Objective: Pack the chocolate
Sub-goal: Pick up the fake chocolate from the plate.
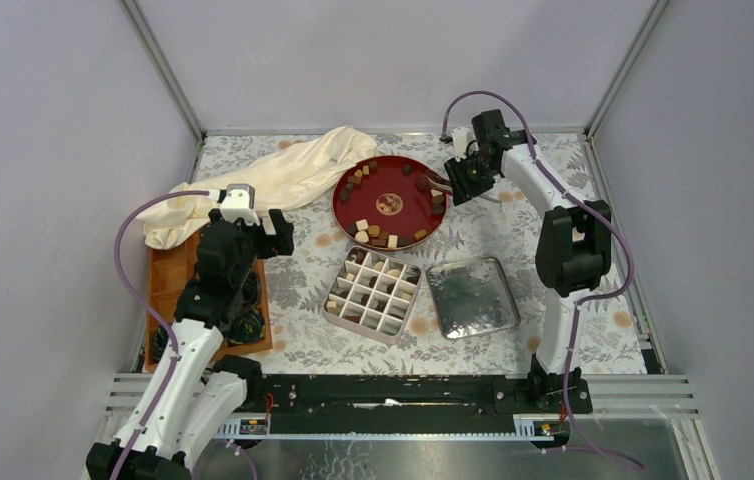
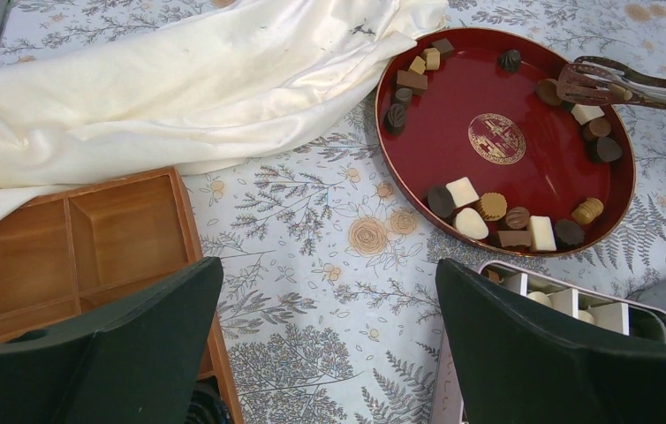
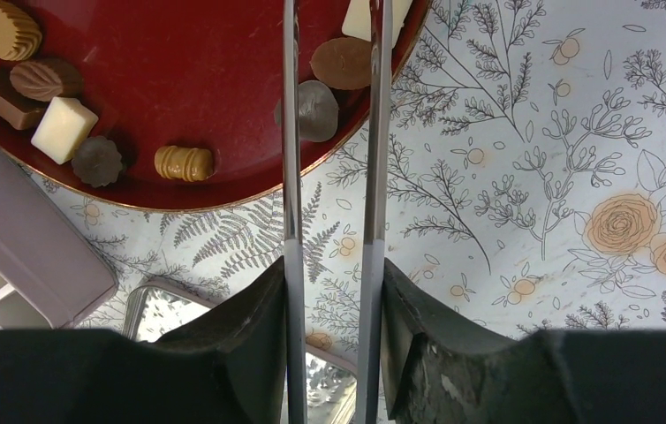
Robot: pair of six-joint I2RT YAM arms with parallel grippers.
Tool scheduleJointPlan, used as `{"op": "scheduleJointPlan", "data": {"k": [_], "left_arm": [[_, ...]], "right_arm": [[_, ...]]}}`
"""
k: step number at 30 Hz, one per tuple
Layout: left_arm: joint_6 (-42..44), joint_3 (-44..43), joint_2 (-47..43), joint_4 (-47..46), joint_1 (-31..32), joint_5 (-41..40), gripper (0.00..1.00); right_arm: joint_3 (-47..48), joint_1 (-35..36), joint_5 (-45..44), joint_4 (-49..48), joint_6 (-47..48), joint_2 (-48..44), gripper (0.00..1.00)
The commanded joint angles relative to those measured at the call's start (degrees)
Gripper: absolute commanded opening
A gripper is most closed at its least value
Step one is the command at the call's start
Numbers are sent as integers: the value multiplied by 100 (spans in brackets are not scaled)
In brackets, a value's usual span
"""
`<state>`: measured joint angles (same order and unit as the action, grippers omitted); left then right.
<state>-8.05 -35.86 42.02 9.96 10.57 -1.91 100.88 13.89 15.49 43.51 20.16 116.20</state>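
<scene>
1. Starting at the left, we find the left gripper (image 2: 328,274) hanging by the wooden tray (image 2: 117,230), fingers spread wide, nothing between them; a cream cloth (image 2: 179,88) lies beyond.
2. The chocolate (image 2: 463,191) lies mostly loose on the red plate (image 2: 471,88), and some pieces already fill cells of the divided box (image 1: 358,328) just in front.
3. The right gripper (image 3: 334,274) is clamped on metal tongs (image 3: 287,132) reaching over the plate's right side.
4. We judge the step to be picking a piece. Next, the tongs must pinch one piece and carry it to a vacant cell.
5. The left wrist view shows the tong tips beside a round brown piece. The right wrist view cuts them off, so we cannot tell whether anything is pinched. The top view shows the lid (image 1: 471,295) right of the box.
</scene>
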Motion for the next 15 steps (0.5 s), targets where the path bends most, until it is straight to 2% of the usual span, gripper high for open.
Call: {"op": "scheduleJointPlan", "data": {"k": [1, 15], "left_arm": [[82, 31, -78, -236, 33, 51, 99], [78, 43, -76, -231, 33, 50, 99]], "right_arm": [[355, 68, -137, 84, 49, 56, 43], [547, 393, -474, 152, 195, 300, 41]]}}
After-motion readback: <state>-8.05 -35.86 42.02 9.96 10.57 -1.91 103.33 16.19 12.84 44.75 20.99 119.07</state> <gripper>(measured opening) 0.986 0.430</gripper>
